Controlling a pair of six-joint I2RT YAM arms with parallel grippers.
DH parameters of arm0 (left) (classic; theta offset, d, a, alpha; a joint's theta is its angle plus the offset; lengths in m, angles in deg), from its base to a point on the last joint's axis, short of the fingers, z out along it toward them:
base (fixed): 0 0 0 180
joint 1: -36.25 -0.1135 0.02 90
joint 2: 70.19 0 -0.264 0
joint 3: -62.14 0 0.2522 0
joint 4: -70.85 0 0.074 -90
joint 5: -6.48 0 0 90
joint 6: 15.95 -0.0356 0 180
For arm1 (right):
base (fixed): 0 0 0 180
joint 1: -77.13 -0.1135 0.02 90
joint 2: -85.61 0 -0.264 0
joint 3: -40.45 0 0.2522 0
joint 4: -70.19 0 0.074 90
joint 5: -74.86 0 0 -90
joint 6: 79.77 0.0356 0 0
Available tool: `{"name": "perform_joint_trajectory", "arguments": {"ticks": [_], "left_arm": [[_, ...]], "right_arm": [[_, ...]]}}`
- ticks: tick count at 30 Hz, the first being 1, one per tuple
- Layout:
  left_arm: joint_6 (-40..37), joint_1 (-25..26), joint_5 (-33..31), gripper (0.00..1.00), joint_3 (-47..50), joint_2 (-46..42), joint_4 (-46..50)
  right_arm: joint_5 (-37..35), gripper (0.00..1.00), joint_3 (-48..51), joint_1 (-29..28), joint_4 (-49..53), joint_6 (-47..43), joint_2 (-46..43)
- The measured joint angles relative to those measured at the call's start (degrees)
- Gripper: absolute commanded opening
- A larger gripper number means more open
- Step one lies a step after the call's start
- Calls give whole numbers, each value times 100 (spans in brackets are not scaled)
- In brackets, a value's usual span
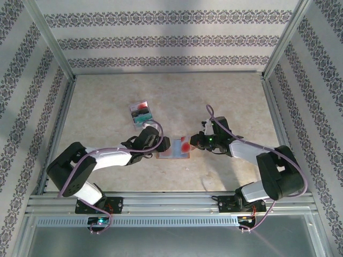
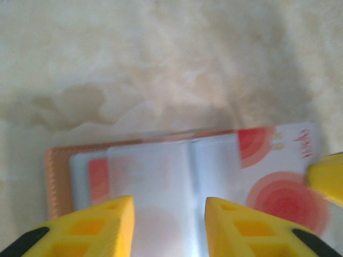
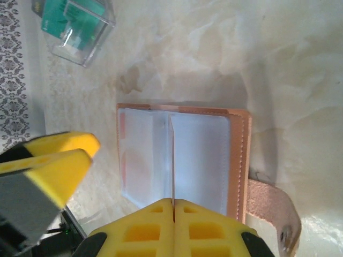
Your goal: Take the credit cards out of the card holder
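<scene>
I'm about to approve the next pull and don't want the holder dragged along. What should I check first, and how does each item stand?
1. card holder lying open on the table: ok.
2. left gripper open over the pockets: ok.
3. right gripper shut: ok.
4. What the right gripper pinches: a thin edge runs into it, card or pocket leaf: cannot tell.
5. red-circled card showing past the pocket: ok.
6. clear box apart from the holder: ok.
</scene>
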Motion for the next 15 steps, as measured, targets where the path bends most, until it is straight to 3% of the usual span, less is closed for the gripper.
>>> {"name": "perform_joint_trajectory", "arguments": {"ticks": [7, 15], "left_arm": [[-984, -341, 437, 56, -807, -800, 968], [-2592, -697, 1517, 72, -1569, -1051, 2140]], "right_arm": [[50, 0, -83, -24, 463, -439, -595], [352, 0, -643, -546, 979, -1126, -745]]}}
